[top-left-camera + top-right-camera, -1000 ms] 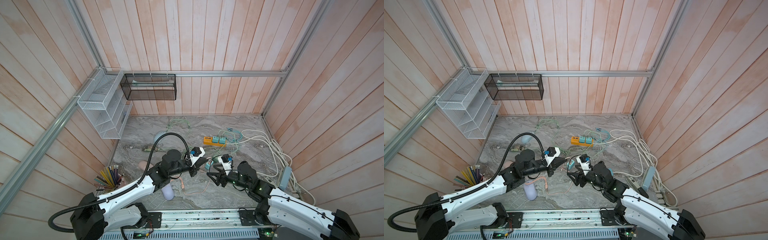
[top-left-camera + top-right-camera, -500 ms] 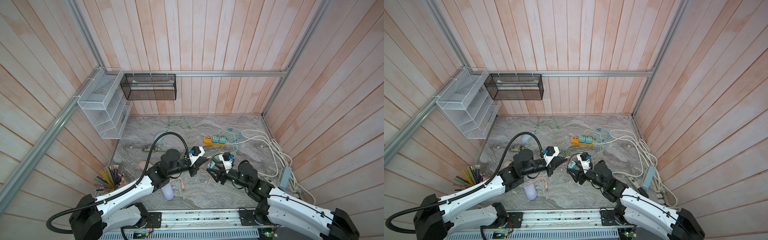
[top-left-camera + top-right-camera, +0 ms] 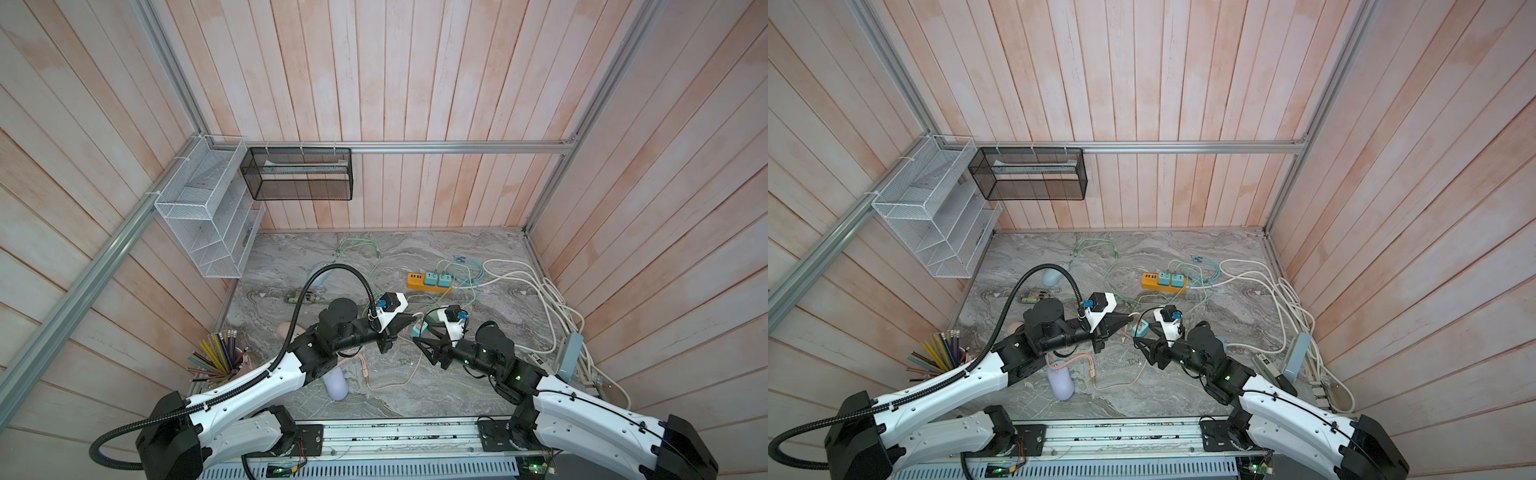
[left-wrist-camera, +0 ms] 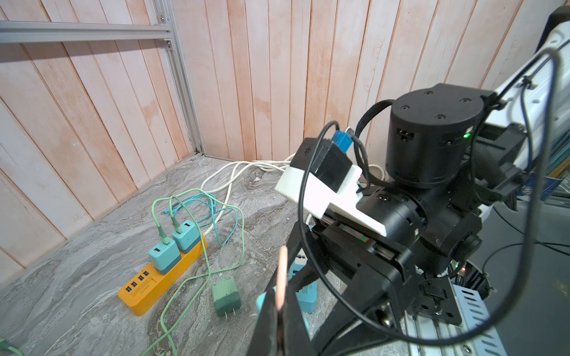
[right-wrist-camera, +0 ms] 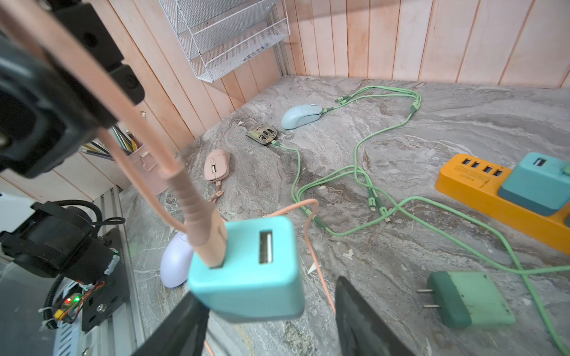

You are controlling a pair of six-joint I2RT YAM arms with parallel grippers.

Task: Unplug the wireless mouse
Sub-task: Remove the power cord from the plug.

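Observation:
A pink cable (image 5: 197, 209) is plugged into a teal charger block (image 5: 246, 271) that hangs above the table. My left gripper (image 4: 279, 311) is shut on that cable just behind its plug. My right gripper (image 5: 268, 292) is open with the block between its fingers; the block is against one finger and clear of the other. Both top views show the two grippers meeting at the block (image 3: 417, 331) (image 3: 1139, 330). The cable trails down toward a lavender mouse (image 3: 336, 384). Whether it is plugged in there is hidden. A pink mouse (image 5: 216, 165) lies nearby.
A light blue mouse (image 5: 300, 120) with a green cable lies at the back. An orange power strip (image 3: 415, 281) carries two teal chargers. A green adapter (image 5: 468, 300) lies loose. White cables (image 3: 552, 299) pile up on the right, and a pencil cup (image 3: 220, 359) stands at the left.
My right gripper has crept slightly toward the left one, and its jaws narrowed and widened again around the block. The left gripper has kept its hold on the pink cable.

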